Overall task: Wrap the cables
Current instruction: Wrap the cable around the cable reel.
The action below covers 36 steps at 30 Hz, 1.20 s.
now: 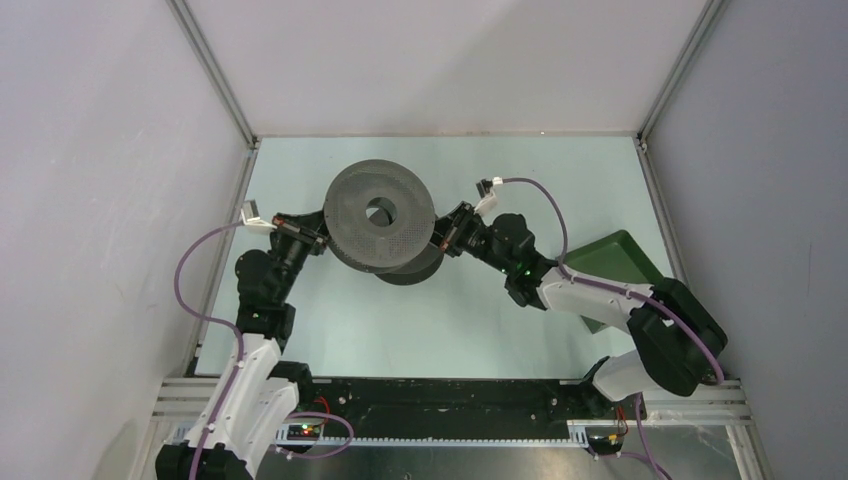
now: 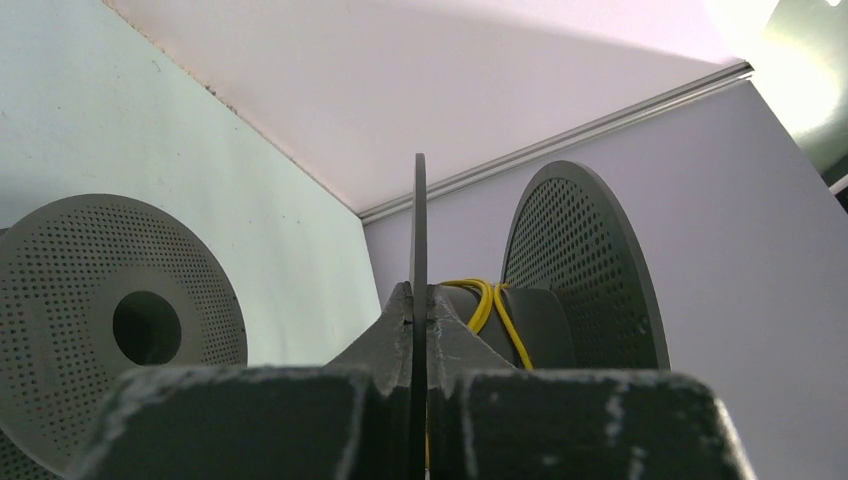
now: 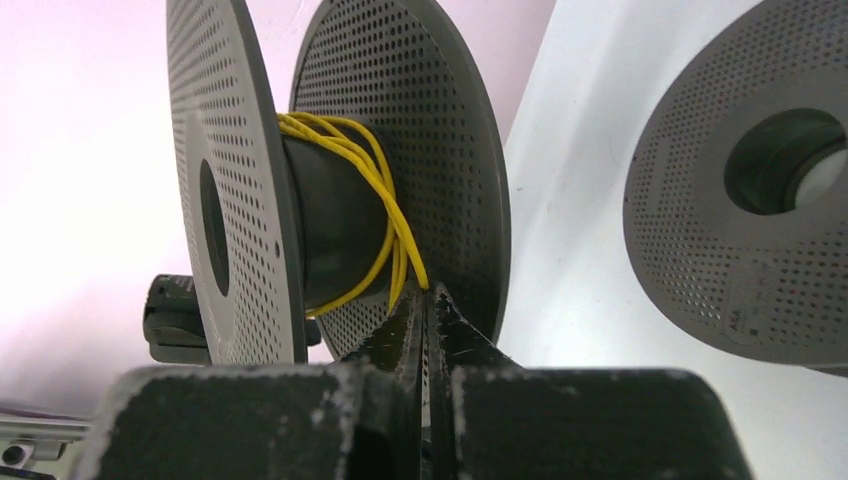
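- Your left gripper (image 2: 417,308) is pinched tight on the thin rim of one flange of the raised spool (image 1: 380,212); in the left wrist view that flange stands edge-on between the fingers
- Your right gripper (image 3: 430,305) is shut at the yellow cable, between the flanges of the same spool; you have it held up by the left gripper alone, tilted, above the table (image 1: 480,320)
- The yellow cable (image 3: 365,165) sits in several loose turns around the dark core of the raised spool, between its two perforated flanges
- A few strands of it run down off the core to the right gripper's fingertips; you cannot tell whether they are caught in the grip
- The second spool (image 1: 412,270) lies on the table just under the raised one and is partly hidden by it; the wrist views show you its perforated face and round centre hole, but its core is out of sight
- The green tray (image 1: 615,262) rests on the right side of the table, apart from both spools, and the right arm crosses over its near part
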Tool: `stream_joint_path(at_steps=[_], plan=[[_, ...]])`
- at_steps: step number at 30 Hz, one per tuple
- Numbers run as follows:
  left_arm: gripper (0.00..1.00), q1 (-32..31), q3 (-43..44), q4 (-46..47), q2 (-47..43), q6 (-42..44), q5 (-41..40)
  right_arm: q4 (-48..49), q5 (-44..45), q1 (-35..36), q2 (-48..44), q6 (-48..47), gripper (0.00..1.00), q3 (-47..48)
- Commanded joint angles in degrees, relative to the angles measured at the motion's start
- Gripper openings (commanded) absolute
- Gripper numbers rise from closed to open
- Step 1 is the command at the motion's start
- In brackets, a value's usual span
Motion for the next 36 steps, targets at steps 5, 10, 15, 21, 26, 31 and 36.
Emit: stream_joint_path(at_steps=[5, 10, 15, 21, 26, 31, 36], plan=[[0.00, 2.9, 2.8, 4.9, 1.4, 3.6, 1.5, -9.5, -2.4, -2.1, -8.5, -7.9, 0.00, -1.8], [0.00, 4.5, 4.6, 4.9, 3.6, 5.8, 4.2, -18.0, -12.2, -6.3, -12.2, -14.1, 0.00, -1.8], [0.00, 6.7, 7.5, 4.9, 6.4, 6.4, 10.0, -25.7, -17.7, -9.0, -14.4, -20.4, 0.00, -1.4], [0.00, 7.7, 11.4, 4.9, 9.9, 9.6, 16.3, -36.3, -21.6, -11.7, -14.4, -29.1, 0.00, 3.4], [0.00, 7.9, 12.6, 4.9, 11.6, 9.4, 18.8, -37.6, -25.7, -13.4, -14.4, -30.5, 0.00, 4.0], [0.00, 7.9, 11.7, 5.1, 11.1, 7.9, 17.5, -30.3, -26.2, -13.4, -13.6, -23.9, 0.00, 2.0], [0.00, 7.9, 11.6, 5.8, 11.0, 6.4, 18.3, -19.1, -26.6, -14.3, -11.0, -20.0, 0.05, 0.5]])
